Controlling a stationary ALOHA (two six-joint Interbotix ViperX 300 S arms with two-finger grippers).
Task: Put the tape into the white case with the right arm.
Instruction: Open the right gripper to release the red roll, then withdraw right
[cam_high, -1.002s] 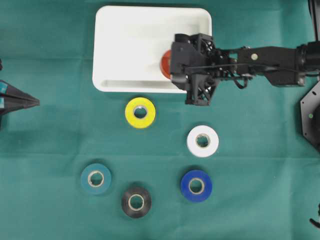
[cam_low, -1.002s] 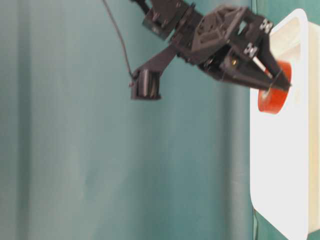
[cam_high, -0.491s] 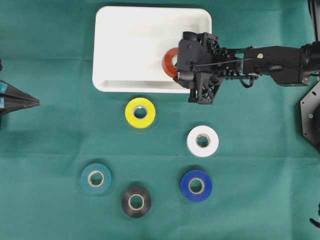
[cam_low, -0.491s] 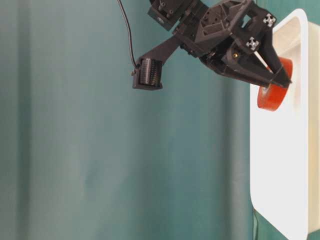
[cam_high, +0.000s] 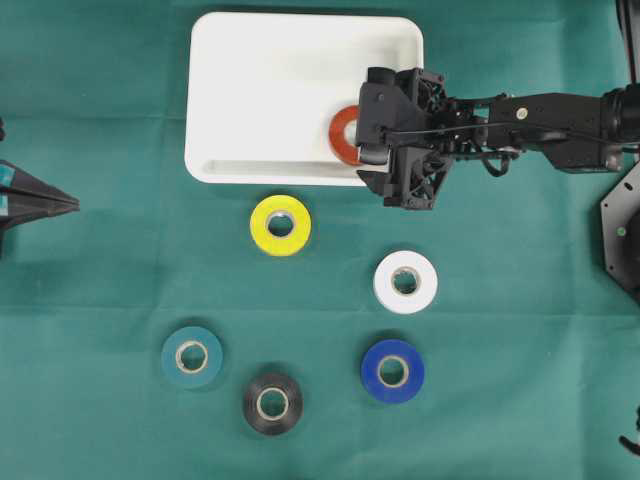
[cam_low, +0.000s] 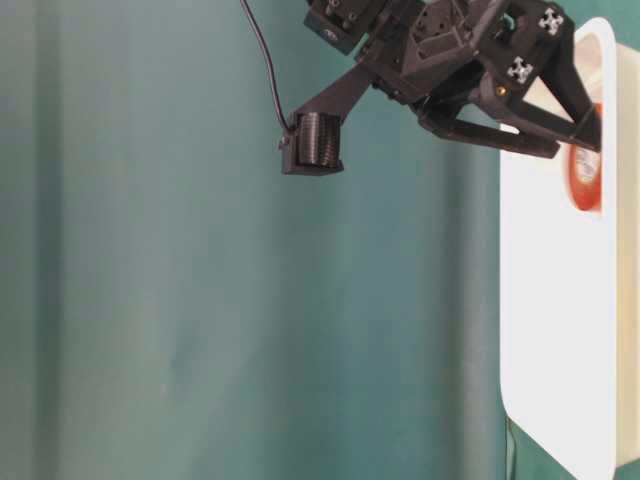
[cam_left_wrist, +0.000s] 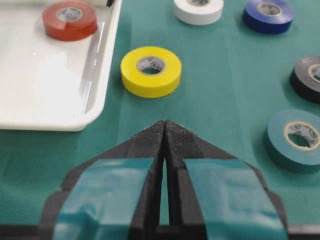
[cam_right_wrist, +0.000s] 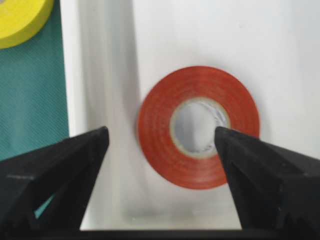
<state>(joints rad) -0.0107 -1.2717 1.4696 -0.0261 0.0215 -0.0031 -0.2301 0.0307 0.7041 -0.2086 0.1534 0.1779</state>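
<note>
1. My right gripper appears in the right wrist view as two black fingers at the lower left and lower right of the frame, with a wide gap between them. My jaws stand apart and grip nothing.
2. The red tape roll lies flat in the middle of that view, between my two fingers and touched by neither, with its pale core facing up.
3. The roll rests on the floor of the white case. In the overhead view it sits at the case's lower right corner, near the right and lower rims, and my gripper body partly covers it.
4. In the table-level view the case stands along the right edge of the frame. The red roll shows as a thin band at the upper right, just past my fingertips.
5. My right arm reaches in from the right edge of the overhead view toward the upper centre.
6. My left gripper fills the bottom of the left wrist view. Its teal-patched fingers are pressed together at the tips and hold nothing.
7. On the green cloth below the case lie five other rolls: yellow, white, blue, black and teal. All lie flat and apart from one another.
</note>
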